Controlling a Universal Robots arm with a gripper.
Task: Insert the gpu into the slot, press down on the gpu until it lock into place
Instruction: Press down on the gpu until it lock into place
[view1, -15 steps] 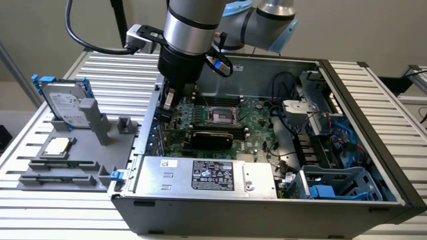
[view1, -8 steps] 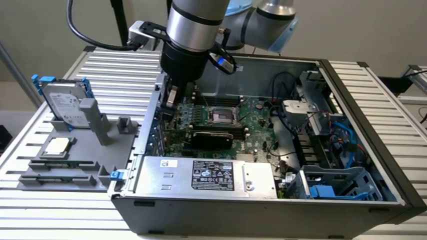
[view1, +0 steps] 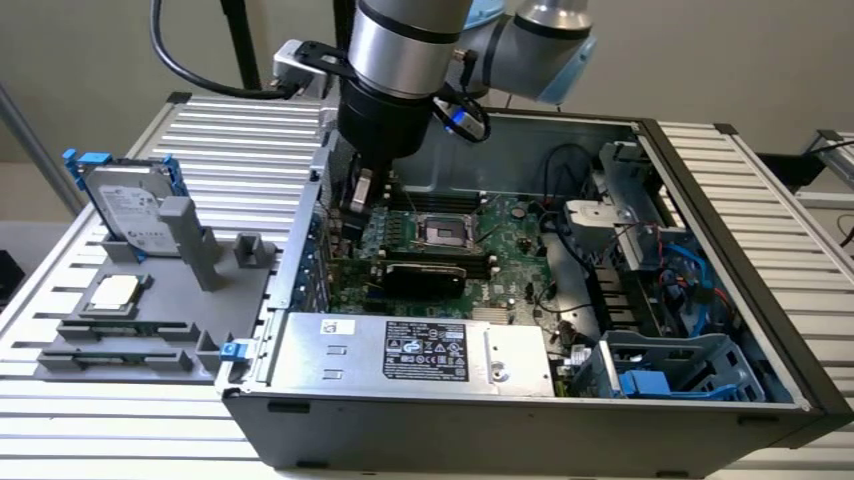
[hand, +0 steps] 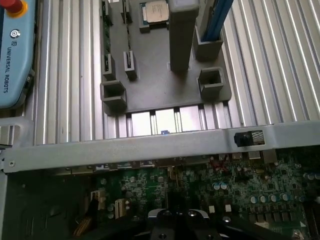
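My gripper (view1: 358, 205) is shut tight, holding nothing I can see, near one flat shiny black gpu (view1: 416, 277).

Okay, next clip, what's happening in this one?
A single robot arm reaches down into an open computer case, with its gripper shut, low over the green motherboard near the case's wall on the exterior view's left. The gpu, a flat black card, lies across the board just in front of the gripper, above the silver power supply. Whether it is fully seated cannot be told. Outside the case, a grey fixture holds a hard drive and a processor.
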